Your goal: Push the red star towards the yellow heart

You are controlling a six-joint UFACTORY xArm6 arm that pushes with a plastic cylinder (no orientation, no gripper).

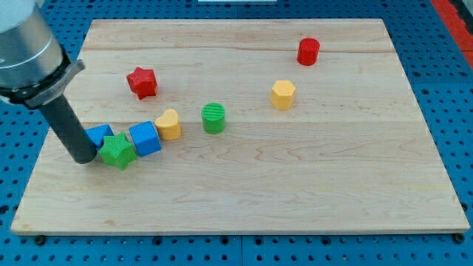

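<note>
The red star (141,81) lies on the wooden board at the upper left. The yellow heart (168,124) lies below and a little right of it, with a gap between them. My tip (85,158) rests on the board at the left, well below and left of the red star. It stands right beside the green star (117,151) and in front of a partly hidden blue block (98,135).
A blue cube (145,139) sits between the green star and the yellow heart, touching or nearly touching both. A green cylinder (213,117) stands right of the heart. A yellow hexagon (282,94) and a red cylinder (308,52) lie at the upper right. The board's left edge (46,151) is close to my tip.
</note>
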